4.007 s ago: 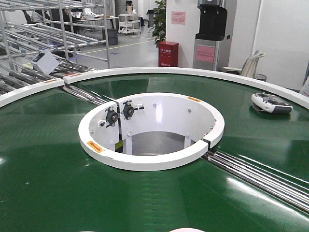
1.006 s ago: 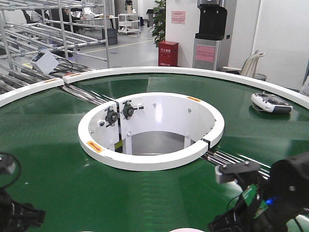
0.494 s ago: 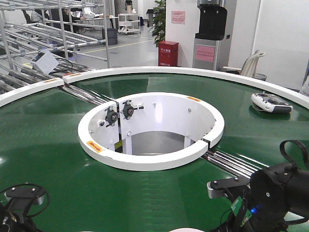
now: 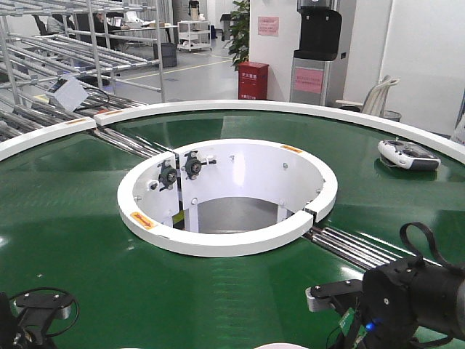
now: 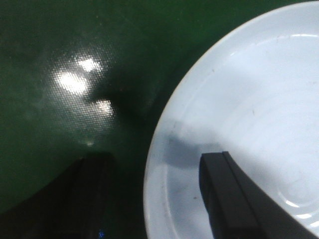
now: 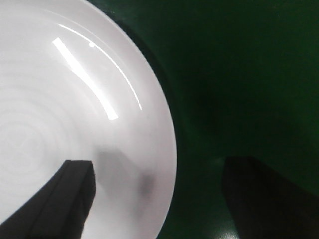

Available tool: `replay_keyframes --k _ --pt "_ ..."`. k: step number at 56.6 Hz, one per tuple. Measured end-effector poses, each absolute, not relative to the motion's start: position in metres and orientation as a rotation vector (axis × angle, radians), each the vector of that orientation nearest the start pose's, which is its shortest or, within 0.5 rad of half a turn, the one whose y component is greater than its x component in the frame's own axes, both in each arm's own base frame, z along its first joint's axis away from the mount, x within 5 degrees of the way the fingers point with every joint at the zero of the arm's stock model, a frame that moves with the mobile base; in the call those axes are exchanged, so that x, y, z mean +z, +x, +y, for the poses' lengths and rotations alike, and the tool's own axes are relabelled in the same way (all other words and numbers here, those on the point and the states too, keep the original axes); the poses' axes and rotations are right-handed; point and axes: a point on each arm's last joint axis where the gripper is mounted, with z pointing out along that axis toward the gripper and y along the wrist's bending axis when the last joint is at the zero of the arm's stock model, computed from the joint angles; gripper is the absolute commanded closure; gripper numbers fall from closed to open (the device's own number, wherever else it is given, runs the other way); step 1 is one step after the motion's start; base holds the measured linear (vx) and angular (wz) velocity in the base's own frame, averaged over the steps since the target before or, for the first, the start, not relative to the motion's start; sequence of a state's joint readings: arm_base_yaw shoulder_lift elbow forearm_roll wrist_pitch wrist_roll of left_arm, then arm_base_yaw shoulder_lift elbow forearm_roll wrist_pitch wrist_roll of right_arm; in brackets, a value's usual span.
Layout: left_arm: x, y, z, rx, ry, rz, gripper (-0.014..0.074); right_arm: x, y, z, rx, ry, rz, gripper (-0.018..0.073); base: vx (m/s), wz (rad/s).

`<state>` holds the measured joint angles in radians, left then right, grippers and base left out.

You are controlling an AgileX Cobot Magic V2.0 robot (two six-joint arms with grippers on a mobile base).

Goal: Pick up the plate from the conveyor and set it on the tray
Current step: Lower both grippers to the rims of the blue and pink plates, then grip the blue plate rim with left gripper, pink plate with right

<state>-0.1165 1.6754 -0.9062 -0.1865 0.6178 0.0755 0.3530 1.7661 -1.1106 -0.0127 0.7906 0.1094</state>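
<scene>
Two plates seen flat on conveyor [image 5: 60,50], at near edge, between arms. Left gripper [image 5: 152,159] and right gripper [image 6: 159,164] held open, each straddling outer rim of its own plate, nothing grasped. Risks: glossy rim squeezed out if clamped shallow; plates tipped by uneven lift.

Two plates: white, glossy, round, faint concentric rings toward their middles; lying flat and face up on the belt.
Plate positions: at the near side of the ring; the front view shows only two pale slivers at its bottom edge, probably the far rims.
Conveyor [image 4: 87,218]: ring-shaped dark green glossy belt with white curved rims, a white round centre opening [image 4: 247,174] and steel rollers [image 4: 356,251] at the joints.
</scene>
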Motion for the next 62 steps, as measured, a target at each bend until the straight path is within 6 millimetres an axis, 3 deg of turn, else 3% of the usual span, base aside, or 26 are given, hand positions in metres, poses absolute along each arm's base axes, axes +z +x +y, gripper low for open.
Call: replay_keyframes --k 7,15,21,26,28,39,45,53,62 --pt "0.169 0.299 -0.045 -0.191 0.077 2.872 0.0104 0.178 0.317 0.116 0.053 -0.37 2.924 0.0067 0.0 0.0" --pt "0.168 0.3 -0.045 -0.19 0.076 2.871 0.02 0.165 0.319 0.118 0.056 -0.359 2.961 0.0247 0.0 0.0" --pt "0.168 0.301 -0.045 -0.189 0.075 2.862 0.0362 0.165 0.321 0.12 0.078 -0.339 2.963 0.0432 0.0 0.0" --pt "0.168 0.301 -0.045 -0.188 0.074 2.858 0.0549 0.165 0.322 0.118 0.069 -0.336 2.963 0.0575 0.0 0.0" --pt "0.168 0.301 -0.045 -0.188 0.075 2.858 0.0608 0.166 0.322 0.117 0.068 -0.327 2.963 0.0575 0.0 0.0" --pt "0.175 0.299 -0.045 -0.196 0.075 2.841 0.0603 0.171 0.322 0.118 0.082 -0.315 2.943 0.0573 0.0 0.0" --pt "0.19 0.296 -0.045 -0.206 0.072 2.793 0.0603 0.181 0.319 0.117 0.089 -0.315 2.921 0.0571 0.0 0.0" --pt "0.224 0.287 -0.044 -0.213 0.075 2.669 0.0603 0.215 0.31 0.114 0.101 -0.331 2.83 0.0571 0.0 0.0" --pt "0.271 0.267 -0.041 -0.223 0.082 2.502 0.0603 0.275 0.288 0.103 0.099 -0.337 2.643 0.0571 0.0 0.0"
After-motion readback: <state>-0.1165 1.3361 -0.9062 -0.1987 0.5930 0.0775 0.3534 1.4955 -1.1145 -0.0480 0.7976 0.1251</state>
